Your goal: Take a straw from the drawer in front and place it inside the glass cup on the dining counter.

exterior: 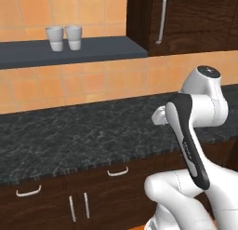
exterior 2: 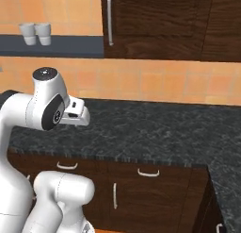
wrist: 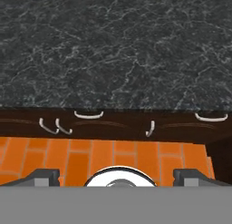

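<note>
The drawer [wrist: 90,123] is a shallow dark brown front with a short curved silver handle, shut, just below the worktop edge. It also appears as the drawer [exterior: 118,171] and the drawer [exterior 2: 67,166]. My gripper [wrist: 116,177] hangs above the floor in front of the cabinets and points down. Its two fingertips [wrist: 43,177] stand far apart with nothing between them, so it is open. The arm [exterior: 195,131] is folded close to the base, and the gripper is short of the worktop edge. The straw, the glass cup and the dining counter are out of view.
A black speckled worktop [exterior: 83,131] runs above the cabinets. A second shut drawer [exterior 2: 148,172] lies to the right and another [exterior: 29,192] to the left. Two white mugs [exterior: 65,37] stand on a dark shelf [exterior: 102,50]. Orange floor tiles [wrist: 113,155] lie below the hand.
</note>
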Controlling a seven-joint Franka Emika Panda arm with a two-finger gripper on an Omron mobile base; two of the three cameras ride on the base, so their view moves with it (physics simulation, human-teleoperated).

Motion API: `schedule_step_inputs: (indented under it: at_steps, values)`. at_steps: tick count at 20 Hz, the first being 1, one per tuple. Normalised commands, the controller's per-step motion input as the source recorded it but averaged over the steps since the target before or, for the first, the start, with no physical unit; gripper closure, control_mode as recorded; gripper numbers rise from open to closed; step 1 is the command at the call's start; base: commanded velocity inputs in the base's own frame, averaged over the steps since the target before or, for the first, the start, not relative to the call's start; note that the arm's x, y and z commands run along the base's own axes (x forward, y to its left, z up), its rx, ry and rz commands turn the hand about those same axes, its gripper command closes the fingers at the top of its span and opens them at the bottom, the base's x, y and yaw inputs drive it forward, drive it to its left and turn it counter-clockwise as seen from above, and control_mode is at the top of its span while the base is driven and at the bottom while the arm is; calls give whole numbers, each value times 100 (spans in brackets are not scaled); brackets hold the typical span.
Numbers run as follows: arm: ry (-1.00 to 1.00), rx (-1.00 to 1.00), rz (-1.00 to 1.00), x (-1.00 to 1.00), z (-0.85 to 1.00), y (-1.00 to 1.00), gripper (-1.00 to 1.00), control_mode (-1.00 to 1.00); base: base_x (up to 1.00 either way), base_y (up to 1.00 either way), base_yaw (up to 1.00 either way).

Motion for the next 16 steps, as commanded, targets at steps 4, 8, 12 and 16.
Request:
schedule_step_inputs:
  at_steps: [4,8,12,16]
  values:
    - [0,0,0,0,0,0,-100,100,0,24,-31]
    - [0,0,0,0,0,0,-100,100,0,21,-34]
    - [0,0,0,0,0,0,-100,100,0,38,-37]
    - [0,0,0,0,0,0,-100,100,0,41,-38]
